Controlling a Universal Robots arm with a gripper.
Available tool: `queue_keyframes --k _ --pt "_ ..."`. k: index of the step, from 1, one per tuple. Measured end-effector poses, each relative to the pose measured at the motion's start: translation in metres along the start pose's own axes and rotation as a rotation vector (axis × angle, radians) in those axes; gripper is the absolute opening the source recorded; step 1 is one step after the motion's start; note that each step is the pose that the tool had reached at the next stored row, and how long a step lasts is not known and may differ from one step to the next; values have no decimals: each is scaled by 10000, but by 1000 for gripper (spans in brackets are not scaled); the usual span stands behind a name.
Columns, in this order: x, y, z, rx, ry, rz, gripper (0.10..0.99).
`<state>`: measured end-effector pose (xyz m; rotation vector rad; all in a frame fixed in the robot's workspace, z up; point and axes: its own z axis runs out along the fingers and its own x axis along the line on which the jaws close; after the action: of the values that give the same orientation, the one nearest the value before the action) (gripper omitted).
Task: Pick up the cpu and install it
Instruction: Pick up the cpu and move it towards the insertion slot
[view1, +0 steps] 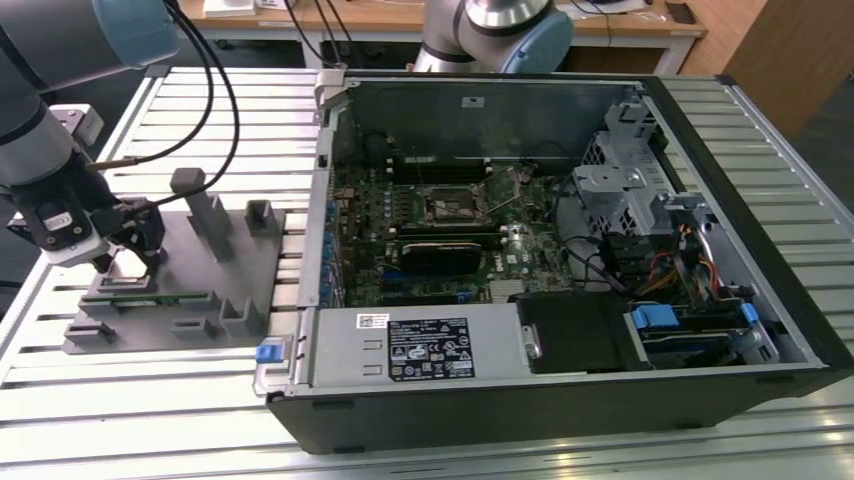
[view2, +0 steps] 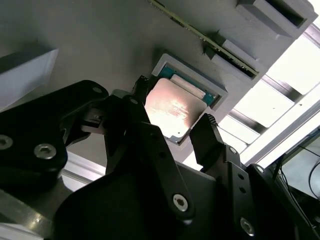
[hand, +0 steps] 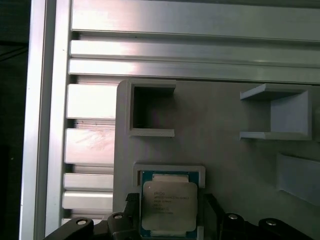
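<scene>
End effector (view2: 172, 125) astride seated cpu (view2: 172, 111)

Exterior view: high, angled down over table (view1: 160, 400) and open computer case (view1: 561, 250). Both wrist views: close on grey fixture (hand: 225, 165), shared.

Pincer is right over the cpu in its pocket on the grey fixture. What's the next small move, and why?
Probably ease straight down, then close. In the second wrist view the pincer is open, its fingertips flanking the cpu, which lies in the grey fixture pocket, ungripped.
</scene>
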<state>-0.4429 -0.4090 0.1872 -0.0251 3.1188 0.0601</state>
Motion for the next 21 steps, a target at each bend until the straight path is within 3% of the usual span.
queue_keyframes --k 5,9,11,13,16,21 --pt "0 0 6 -3 0 0 624" --pt "1 0 6 -166 -3 4 624" --pt "1 1 6 -173 -4 5 624" --pt "0 -1 6 -138 12 3 624" --pt "-1 -1 6 -2 63 2 624" --pt "0 0 7 10 68 4 624"
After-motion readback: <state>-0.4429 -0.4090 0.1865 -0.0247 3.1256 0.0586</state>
